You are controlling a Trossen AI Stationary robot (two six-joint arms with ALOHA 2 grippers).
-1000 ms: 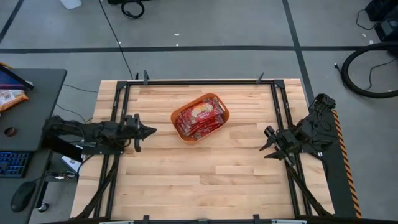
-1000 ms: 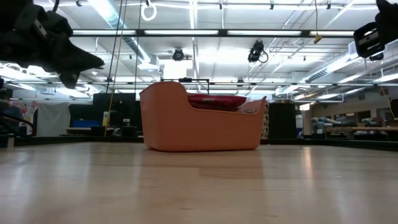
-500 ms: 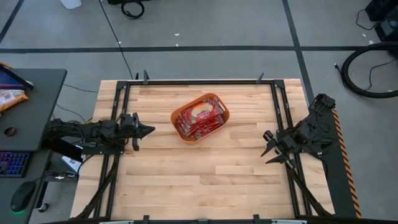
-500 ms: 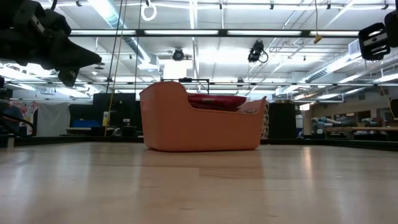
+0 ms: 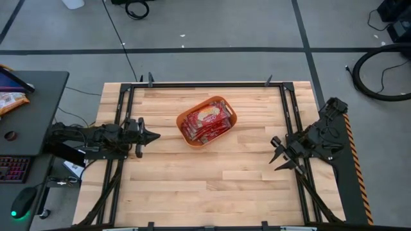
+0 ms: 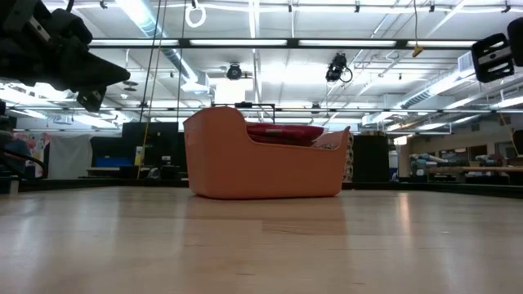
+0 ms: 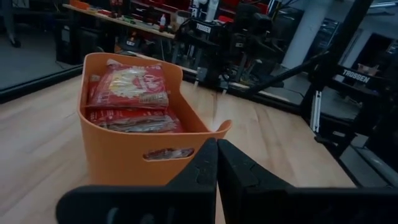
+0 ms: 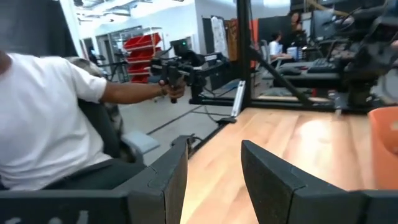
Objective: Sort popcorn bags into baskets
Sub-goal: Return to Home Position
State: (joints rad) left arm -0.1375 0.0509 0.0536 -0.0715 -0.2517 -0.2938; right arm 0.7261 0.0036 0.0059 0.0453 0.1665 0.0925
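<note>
Between the two distant jaws, popcorn bags [image 7: 127,87] apparently fill the basket [image 7: 118,155].

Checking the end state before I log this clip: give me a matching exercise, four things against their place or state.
Column 1
1. left gripper
2. right gripper
3. popcorn bags
4. orange basket

Column 2
A. middle of the table
B. fingers apart, empty
C. piled inside the orange basket
D. fingers together, empty

Pairs: 1-D, 2-B, 3-C, 4-A
</note>
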